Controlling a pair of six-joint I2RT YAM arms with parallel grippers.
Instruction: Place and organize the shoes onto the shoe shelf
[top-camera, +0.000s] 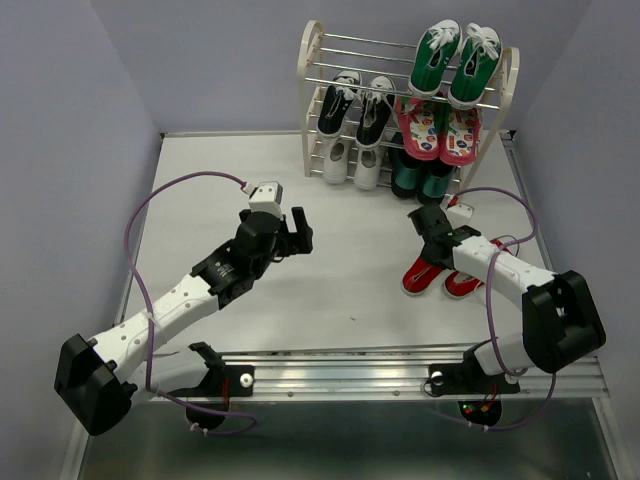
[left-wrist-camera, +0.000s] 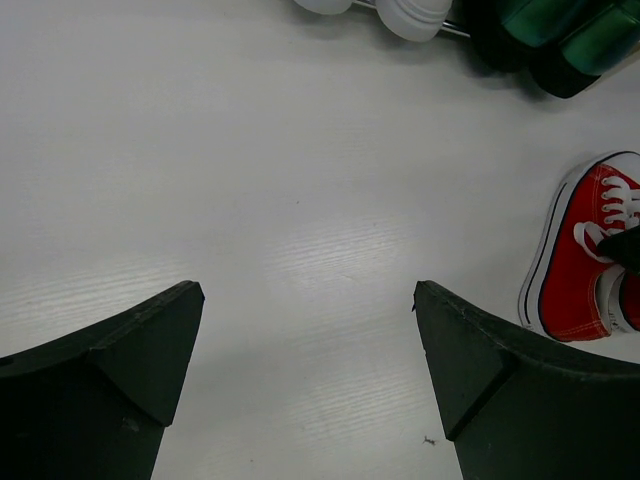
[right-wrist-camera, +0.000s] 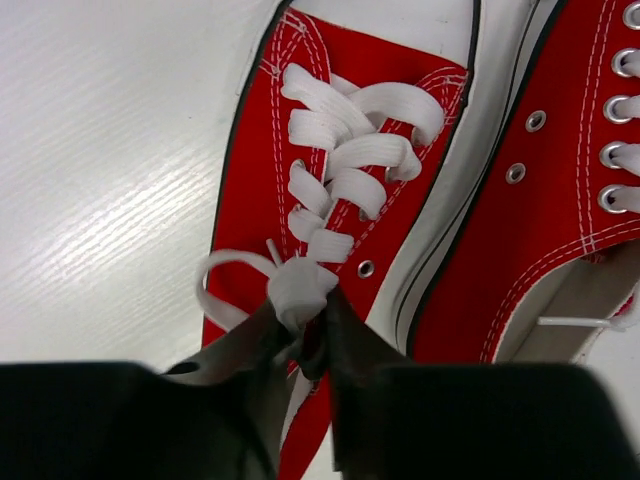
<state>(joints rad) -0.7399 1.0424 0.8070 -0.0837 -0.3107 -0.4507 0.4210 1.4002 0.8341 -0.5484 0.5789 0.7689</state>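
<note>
Worktop (top-camera: 330, 290), white and wide, carries everything. At its far edge, right of centre, stands the shoe shelf (top-camera: 312, 90), cream arches and silver rods. Here's the load: green sneakers (top-camera: 455, 62) on the right half of the top tier, toes tipped down. One tier lower, black sneakers (top-camera: 357, 105) on the left and pink patterned slippers (top-camera: 440, 130) on the right. At the bottom, white sneakers (top-camera: 352, 163) on the left, a dark green pair (top-camera: 420, 180) beside them.

Both arms reach in from the near edge, purple cables (top-camera: 135, 225) looping off them. The left pincer (left-wrist-camera: 308, 300) hangs over bare worktop near the middle, fingers spread wide, gripping nothing.

The red sneakers (top-camera: 440, 278) sit side by side toward the right edge, well short of the shelf, toes pointing to the shelf. The right pincer (right-wrist-camera: 318, 320) is down on the left one of them, fingers pressed together on its tongue, just under the white lace knot (right-wrist-camera: 298, 285)
</note>
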